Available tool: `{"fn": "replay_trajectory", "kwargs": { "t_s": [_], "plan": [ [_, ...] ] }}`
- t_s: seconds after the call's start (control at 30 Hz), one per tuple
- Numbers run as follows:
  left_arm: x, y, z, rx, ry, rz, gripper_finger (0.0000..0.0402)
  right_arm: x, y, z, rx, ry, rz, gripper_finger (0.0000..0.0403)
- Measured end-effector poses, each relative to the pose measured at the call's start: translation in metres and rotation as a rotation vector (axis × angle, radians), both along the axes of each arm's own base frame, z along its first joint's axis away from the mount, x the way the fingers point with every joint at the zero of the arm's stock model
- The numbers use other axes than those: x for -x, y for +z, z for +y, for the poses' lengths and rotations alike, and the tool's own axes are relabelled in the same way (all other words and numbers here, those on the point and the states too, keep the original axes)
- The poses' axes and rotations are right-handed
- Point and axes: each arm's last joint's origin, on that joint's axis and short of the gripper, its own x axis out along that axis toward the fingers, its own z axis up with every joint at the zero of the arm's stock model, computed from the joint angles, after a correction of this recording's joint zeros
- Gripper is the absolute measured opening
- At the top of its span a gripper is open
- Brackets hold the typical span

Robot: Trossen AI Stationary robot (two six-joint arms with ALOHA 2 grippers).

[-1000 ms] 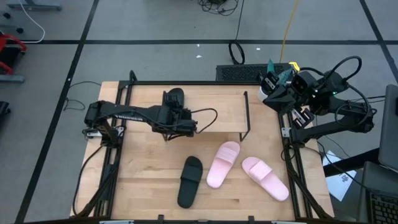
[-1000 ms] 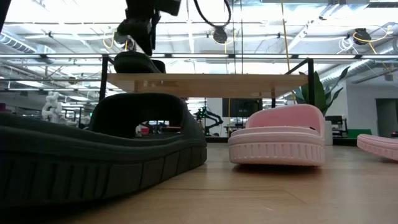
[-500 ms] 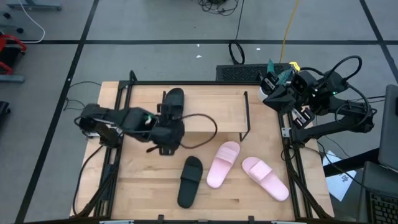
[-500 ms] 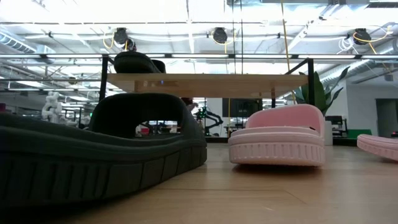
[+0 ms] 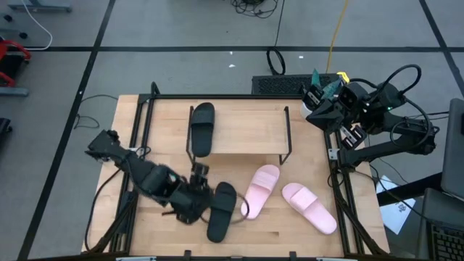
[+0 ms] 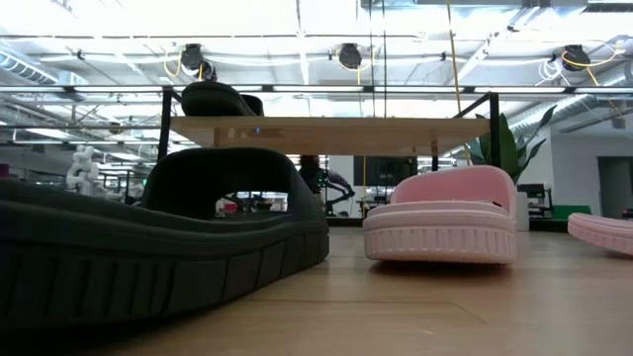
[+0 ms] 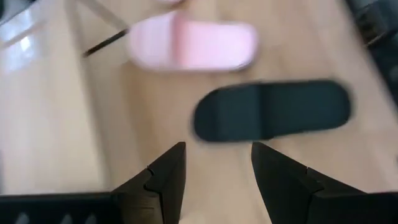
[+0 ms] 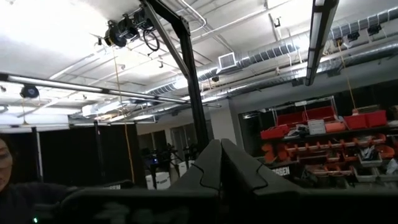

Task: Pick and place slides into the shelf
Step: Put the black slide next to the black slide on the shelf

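The left gripper (image 5: 194, 190) is hanging well above the near part of the table, fingers parted and empty, just left of the black slide (image 5: 221, 210) lying on the tabletop. In the left wrist view that slide (image 7: 272, 118) is lying crosswise ahead of the open fingers (image 7: 165, 177), with a pink slide (image 7: 193, 46) beyond it.

One black slide (image 5: 201, 127) is already sitting on the left end of the shelf (image 5: 254, 130). Two pink ones are waiting on the table to the right, the second (image 5: 309, 206) farthest right.

To do this pick well, the gripper should probably be centring on the strap or one side edge, coming down squarely, and closing only once the fingers are straddling it. The nearer pink slide (image 5: 259, 190) is lying close by, so the approach ought to avoid nudging it.

The right gripper (image 8: 217, 163) is closed and parked off the table's far right corner.
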Motion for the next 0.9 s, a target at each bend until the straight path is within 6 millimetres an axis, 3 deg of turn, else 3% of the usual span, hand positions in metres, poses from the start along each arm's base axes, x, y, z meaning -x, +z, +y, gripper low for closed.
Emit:
{"fn": "replay_trajectory", "kwargs": {
  "t_s": [0.23, 0.4, 0.6, 0.9],
  "plan": [
    [-0.023, -0.038, -0.054, 0.13, -0.051, -0.163, 0.0182, 0.0, 0.0, 0.0, -0.08, 0.047, 0.039, 0.0],
    [-0.045, -0.084, -0.074, 0.099, 0.001, -0.107, 0.0182, 0.0, -0.001, 0.001, -0.124, 0.118, 0.074, 0.0],
    [-0.059, -0.135, -0.07, -0.049, 0.104, 0.017, 0.0182, 0.001, -0.001, 0.003, -0.094, 0.178, 0.08, 0.0],
    [-0.065, -0.152, -0.064, -0.074, 0.149, 0.078, 0.0181, 0.001, -0.001, 0.003, -0.087, 0.173, 0.078, 0.0]
  ]
}}
